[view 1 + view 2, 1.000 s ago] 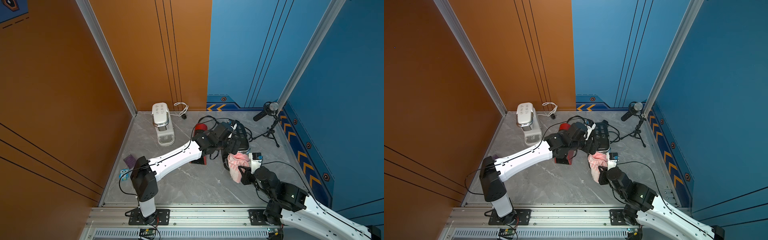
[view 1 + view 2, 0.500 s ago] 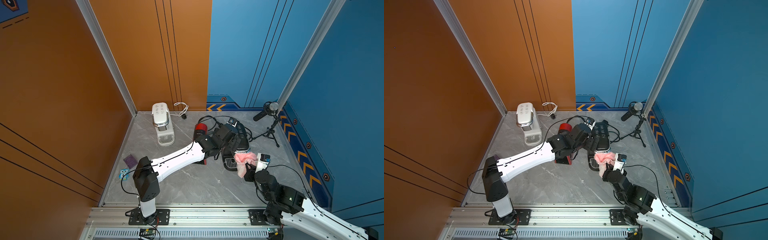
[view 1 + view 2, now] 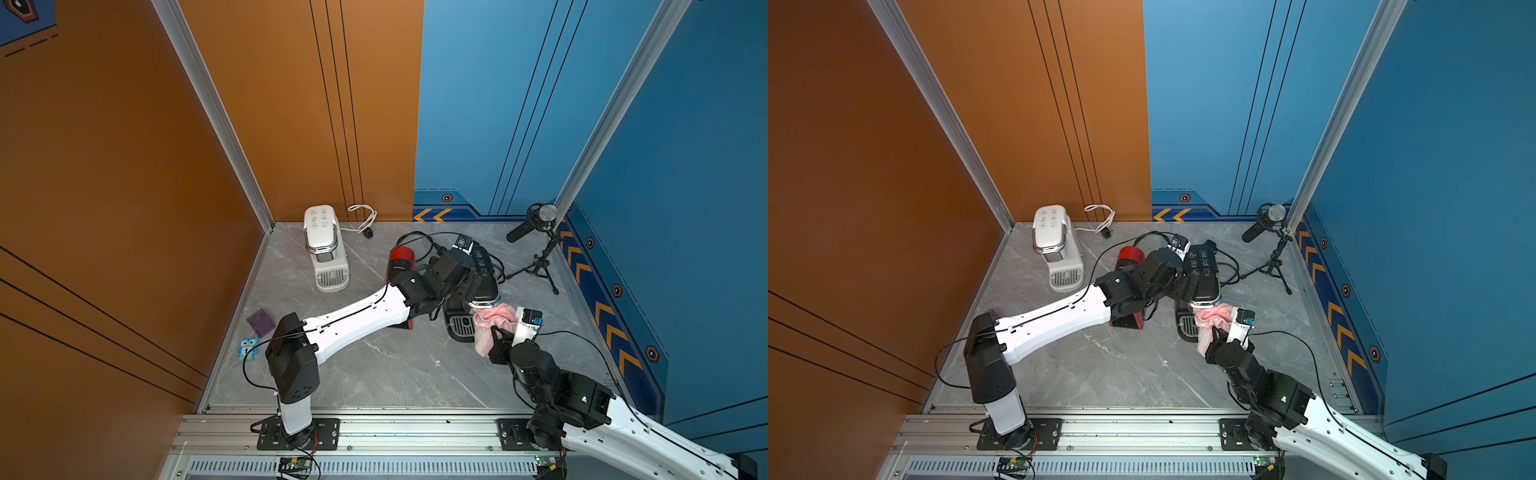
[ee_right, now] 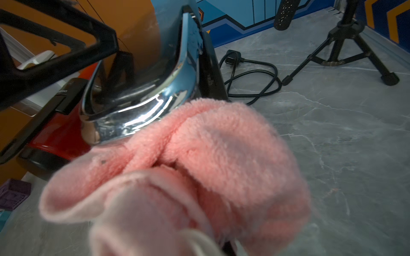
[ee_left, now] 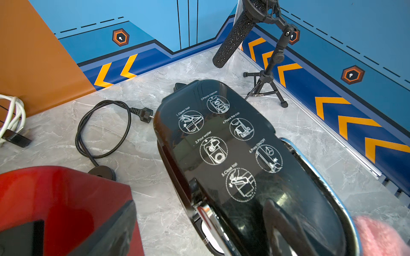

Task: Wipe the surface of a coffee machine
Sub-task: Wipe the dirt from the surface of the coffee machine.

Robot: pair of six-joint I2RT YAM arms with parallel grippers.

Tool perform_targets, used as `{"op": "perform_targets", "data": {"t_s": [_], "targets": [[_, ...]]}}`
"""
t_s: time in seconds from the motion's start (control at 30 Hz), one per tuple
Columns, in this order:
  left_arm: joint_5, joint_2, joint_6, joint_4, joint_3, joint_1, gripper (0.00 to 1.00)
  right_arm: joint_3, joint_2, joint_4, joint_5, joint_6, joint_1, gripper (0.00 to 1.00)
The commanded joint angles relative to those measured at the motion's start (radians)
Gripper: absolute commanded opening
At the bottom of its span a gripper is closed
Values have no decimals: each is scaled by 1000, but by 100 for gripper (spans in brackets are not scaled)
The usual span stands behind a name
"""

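Right gripper (image 3: pixel 497 333), clamped tight on the fluffy pink cloth (image 3: pixel 490 320), just dragged it across the front of the glossy black coffee machine (image 3: pixel 482 266) mid-table up against its chrome lip (image 4: pixel 133 115), left gripper (image 3: pixel 463 286) still splayed wide beside it, so wiping's properly underway imo.

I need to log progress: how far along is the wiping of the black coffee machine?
Done: the right gripper is shut on the pink cloth and has it at the black coffee machine. In hand: the cloth touches the chrome front rim, with the open left gripper at the machine's side. Left: which surfaces are wiped cannot be told; the glossy top has no cloth on it.
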Motion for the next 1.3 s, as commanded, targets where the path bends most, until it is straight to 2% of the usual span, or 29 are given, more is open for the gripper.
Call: {"op": "perform_targets", "data": {"t_s": [0.0,0.1,0.23,0.43,0.57,0.67,0.73,0.83,0.93,1.03,1.1,1.27], "targets": [[-2,55,10,-157,-55,-6,90,32,61,130,-41,-40,20,0],[-2,59,12,-158,-53,-13,89,36,172,246,-80,-72,20,0],[11,60,13,-157,-52,-12,89,75,269,256,-53,-101,14,0],[12,55,14,-158,-67,-7,88,44,121,83,48,-60,-45,0],[16,47,12,-157,-83,-2,87,11,5,-37,4,-5,-154,0],[15,37,10,-157,-91,1,87,5,-11,-85,-53,8,-229,0],[15,29,9,-157,-95,2,87,-2,-13,-75,-105,14,-271,0],[22,19,6,-157,-98,5,87,-40,-27,41,-284,52,-385,0],[43,9,-3,-157,-97,11,88,-126,-21,222,-546,202,-533,0],[86,6,-23,-157,-91,24,87,-273,13,522,-738,399,-672,0],[108,6,-30,-156,-87,28,87,-306,45,634,-800,436,-717,0],[151,2,-31,-155,-84,31,87,-342,36,744,-832,510,-742,0]]}}
